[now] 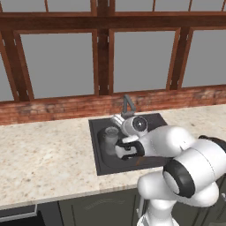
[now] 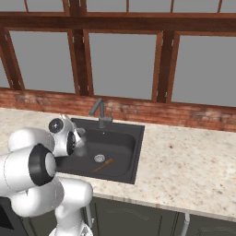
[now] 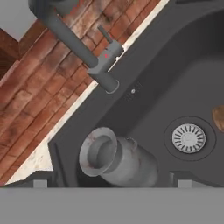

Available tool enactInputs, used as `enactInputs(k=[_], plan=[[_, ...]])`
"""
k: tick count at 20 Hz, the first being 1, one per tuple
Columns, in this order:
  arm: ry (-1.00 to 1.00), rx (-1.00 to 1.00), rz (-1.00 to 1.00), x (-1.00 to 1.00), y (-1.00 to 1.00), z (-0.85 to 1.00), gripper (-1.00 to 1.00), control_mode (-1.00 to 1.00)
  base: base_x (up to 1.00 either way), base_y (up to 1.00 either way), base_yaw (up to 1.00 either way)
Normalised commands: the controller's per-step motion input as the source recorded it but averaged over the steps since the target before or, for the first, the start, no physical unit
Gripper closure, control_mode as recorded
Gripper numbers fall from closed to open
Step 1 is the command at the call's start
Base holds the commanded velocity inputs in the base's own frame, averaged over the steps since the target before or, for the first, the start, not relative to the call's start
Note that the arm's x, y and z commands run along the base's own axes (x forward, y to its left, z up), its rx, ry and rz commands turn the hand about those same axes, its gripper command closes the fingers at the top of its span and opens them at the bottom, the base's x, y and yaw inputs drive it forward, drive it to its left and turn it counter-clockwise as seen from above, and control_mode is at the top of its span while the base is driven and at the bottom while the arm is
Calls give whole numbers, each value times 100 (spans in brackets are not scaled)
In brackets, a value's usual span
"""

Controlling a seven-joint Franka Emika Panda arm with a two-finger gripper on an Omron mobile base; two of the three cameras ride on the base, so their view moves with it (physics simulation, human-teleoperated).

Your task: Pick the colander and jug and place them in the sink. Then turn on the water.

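The robot's claw [image 1: 120, 148] hangs open and empty over the dark sink [image 1: 98, 163], the jug [image 3: 118, 159] standing in the basin beyond its fingertips. The jug sits near the basin's back-left corner, clear of the drain [image 3: 189, 137]. A clean retreat likely means lifting straight up, keeping off the faucet [image 3: 83, 50] and basin walls before crossing the table [image 1: 44, 154].

Flat, even rendered light with no clear source, soft low-resolution edges, no glare, and only faint shading inside the dark sink [image 2: 120, 138], whose basin reads nearly black.
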Motion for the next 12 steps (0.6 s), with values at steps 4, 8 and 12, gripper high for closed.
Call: enactInputs(k=[4,8,12], plan=[[0,2,4,-25,-24,99,-100,-100,0,0,0],[0,0,7,-46,-1,100,-100,-100,0,0,0],[0,0,6,-51,0,100,-100,-100,0,0,0]])
